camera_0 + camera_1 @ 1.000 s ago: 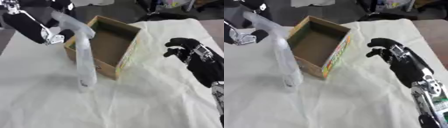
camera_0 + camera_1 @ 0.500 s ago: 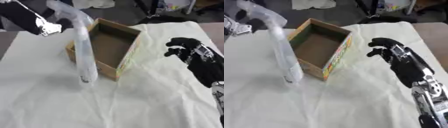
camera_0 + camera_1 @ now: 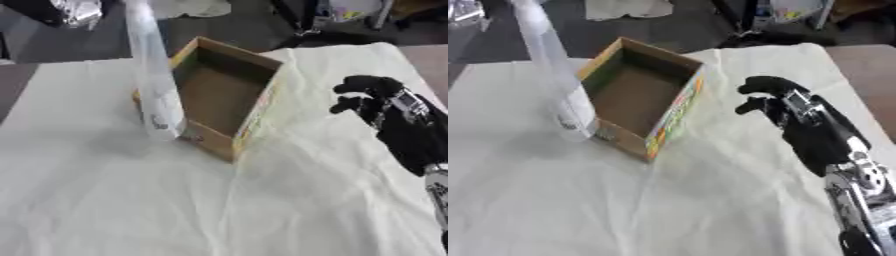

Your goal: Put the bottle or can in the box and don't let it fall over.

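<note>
Now the left hand (image 3: 74, 10), fingers out of sight so I can't tell its grip, has lifted the clear bottle (image 3: 156, 80) upright beside the open box (image 3: 254, 115), ready for lowering; right hand (image 3: 372, 95) hovers curled, empty.

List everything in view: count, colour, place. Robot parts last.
Tall clear plastic bottle: 1, transparent with a pale label low down, left of the box, top leaning out of view at the upper edge.
Open brown cardboard box: 1, brown inside, coloured print on its right outer side, centre of the table, nothing seen in it.
White wrinkled tablecloth: 1, white, covers the table.
Pale cloth on the dark floor: 1, whitish, far edge, beyond the table.
Left robot hand: 1, silver and black, upper left corner, mostly cut off; fingers not readable.
Right robot hand: 1, black, right of the box, above the cloth, fingers curled, holding nothing.
</note>
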Tool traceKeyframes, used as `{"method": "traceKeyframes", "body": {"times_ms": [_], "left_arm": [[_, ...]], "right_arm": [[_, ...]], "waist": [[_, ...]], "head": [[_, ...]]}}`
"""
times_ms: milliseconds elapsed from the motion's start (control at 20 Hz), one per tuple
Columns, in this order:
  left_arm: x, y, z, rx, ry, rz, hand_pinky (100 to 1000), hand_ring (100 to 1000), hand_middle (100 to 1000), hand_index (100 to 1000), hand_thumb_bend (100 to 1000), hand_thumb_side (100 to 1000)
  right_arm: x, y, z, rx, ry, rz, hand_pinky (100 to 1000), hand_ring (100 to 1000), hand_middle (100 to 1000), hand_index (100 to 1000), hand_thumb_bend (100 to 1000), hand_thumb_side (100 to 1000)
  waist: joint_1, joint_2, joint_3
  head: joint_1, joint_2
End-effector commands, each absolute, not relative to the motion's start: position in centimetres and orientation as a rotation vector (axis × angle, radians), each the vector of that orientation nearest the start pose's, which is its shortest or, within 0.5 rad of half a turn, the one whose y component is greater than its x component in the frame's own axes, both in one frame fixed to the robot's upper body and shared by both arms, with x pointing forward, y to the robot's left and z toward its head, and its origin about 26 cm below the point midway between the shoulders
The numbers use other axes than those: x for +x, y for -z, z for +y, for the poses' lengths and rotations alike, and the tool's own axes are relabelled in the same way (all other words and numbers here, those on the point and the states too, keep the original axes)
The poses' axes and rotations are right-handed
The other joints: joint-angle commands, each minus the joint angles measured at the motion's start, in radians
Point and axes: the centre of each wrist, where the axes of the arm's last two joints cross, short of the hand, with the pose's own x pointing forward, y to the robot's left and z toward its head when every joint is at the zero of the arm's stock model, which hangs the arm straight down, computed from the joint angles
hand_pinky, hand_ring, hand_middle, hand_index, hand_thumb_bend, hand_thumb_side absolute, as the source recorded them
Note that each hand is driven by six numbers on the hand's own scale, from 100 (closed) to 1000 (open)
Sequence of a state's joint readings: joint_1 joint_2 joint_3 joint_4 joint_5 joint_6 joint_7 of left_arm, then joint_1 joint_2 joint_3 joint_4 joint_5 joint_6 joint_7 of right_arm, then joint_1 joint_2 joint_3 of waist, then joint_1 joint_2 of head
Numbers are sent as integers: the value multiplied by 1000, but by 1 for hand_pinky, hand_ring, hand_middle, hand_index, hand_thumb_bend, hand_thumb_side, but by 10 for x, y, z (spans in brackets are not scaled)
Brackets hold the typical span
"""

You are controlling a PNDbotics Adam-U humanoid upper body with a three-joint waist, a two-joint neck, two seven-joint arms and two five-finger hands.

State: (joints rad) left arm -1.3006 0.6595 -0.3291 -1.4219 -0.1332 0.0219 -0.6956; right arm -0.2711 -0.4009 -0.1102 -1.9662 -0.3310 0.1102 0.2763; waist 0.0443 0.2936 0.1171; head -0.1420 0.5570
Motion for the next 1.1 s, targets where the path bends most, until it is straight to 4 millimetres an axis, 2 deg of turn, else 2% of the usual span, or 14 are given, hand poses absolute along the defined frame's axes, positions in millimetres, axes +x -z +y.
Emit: {"method": "traceKeyframes", "body": {"times_ms": [50, 350, 800, 1100], "left_arm": [[381, -453, 202, 509, 1641, -2006, 592, 252, 405, 479, 100, 232], [389, -458, 207, 551, 1551, -2052, 591, 244, 402, 478, 100, 236], [396, -469, 216, 593, 1450, -2091, 591, 232, 398, 476, 100, 248], [402, -470, 216, 603, 1354, -2156, 591, 218, 415, 476, 100, 275]], "right_arm": [[298, -212, -305, 175, -477, -2106, 995, 684, 753, 805, 100, 768], [298, -213, -305, 173, -485, -2105, 995, 684, 753, 805, 100, 770], [298, -214, -305, 170, -493, -2099, 996, 684, 753, 805, 100, 774], [298, -217, -303, 174, -500, -2105, 997, 684, 753, 805, 100, 778]], "waist": [[2, -18, -2], [11, -12, -11], [22, -6, -13], [30, 8, -26]], "head": [[7, -18], [9, -29], [15, -27], [20, -41]]}}
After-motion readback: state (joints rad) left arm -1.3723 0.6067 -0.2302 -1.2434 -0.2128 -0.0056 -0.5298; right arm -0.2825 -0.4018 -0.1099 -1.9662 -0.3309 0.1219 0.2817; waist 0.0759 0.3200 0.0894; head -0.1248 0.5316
